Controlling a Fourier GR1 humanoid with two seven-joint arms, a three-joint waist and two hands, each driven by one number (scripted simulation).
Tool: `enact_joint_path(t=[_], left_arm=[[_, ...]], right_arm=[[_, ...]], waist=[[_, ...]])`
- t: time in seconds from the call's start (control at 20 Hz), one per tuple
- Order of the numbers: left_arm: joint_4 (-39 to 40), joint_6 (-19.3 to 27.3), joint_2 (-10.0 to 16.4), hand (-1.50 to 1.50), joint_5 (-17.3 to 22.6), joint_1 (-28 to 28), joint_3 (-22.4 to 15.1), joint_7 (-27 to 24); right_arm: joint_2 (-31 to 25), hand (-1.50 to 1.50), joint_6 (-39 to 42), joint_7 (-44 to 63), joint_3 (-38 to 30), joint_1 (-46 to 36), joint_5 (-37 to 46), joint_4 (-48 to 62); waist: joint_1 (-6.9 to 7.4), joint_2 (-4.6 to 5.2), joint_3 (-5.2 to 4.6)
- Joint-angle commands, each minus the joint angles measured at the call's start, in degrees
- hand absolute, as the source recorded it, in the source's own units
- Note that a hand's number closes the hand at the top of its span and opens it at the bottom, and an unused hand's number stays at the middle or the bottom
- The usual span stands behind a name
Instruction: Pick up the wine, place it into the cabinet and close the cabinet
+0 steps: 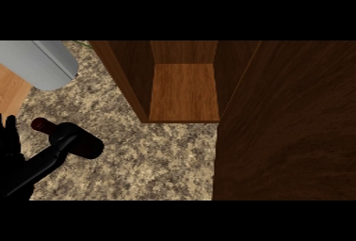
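Wine: the dark red glass wine bottle is on the speckled stone bench at the far left, its capped neck pointing up-left.
My left hand: my black left hand comes in from the lower left corner and lies across the bottle's shoulder. I cannot tell whether it is clasping the bottle or only resting on it.
My right hand: out of sight.
Cabinet: the dark brown wooden cabinet stands open at top centre, with a lighter floor board inside. Its front edge is well apart from the bottle.
Door: the broad dark wooden door fills the right side. Its left edge slants down from the cabinet's opening to the bottom of the view.
Open room: bare bench lies between the bottle, the cabinet's front edge and the door's edge.
Left margin: a pale grey rounded object sits at top left, near the cabinet's left wall.
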Motion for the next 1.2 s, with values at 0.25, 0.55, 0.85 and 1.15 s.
enact_joint_path(t=[0.25,0.55,0.85,1.15], left_arm=[[9.6,-4.1,-2.2,-1.50,7.9,3.5,4.3,-14.9],[15.1,-3.8,-2.4,-1.50,11.1,4.7,5.2,-21.8],[20.3,-10.8,-2.2,-1.50,19.6,7.6,10.8,-28.0],[26.8,-13.6,-1.7,-1.50,20.8,5.1,10.8,-33.0]], right_arm=[[-0.4,-1.50,-0.7,6.1,-2.2,0.9,-5.9,-9.3],[-0.7,-1.50,-1.6,9.2,-1.4,0.0,-4.9,-12.6],[-1.3,-1.50,-0.7,9.2,-3.6,-1.0,-7.4,-11.1],[-0.1,-1.50,0.8,6.5,-4.1,0.5,-7.0,-8.6]], waist=[[0.03,0.00,0.03],[-0.19,-0.06,-0.01],[-0.10,-0.09,-0.02],[-0.03,0.01,0.05]])
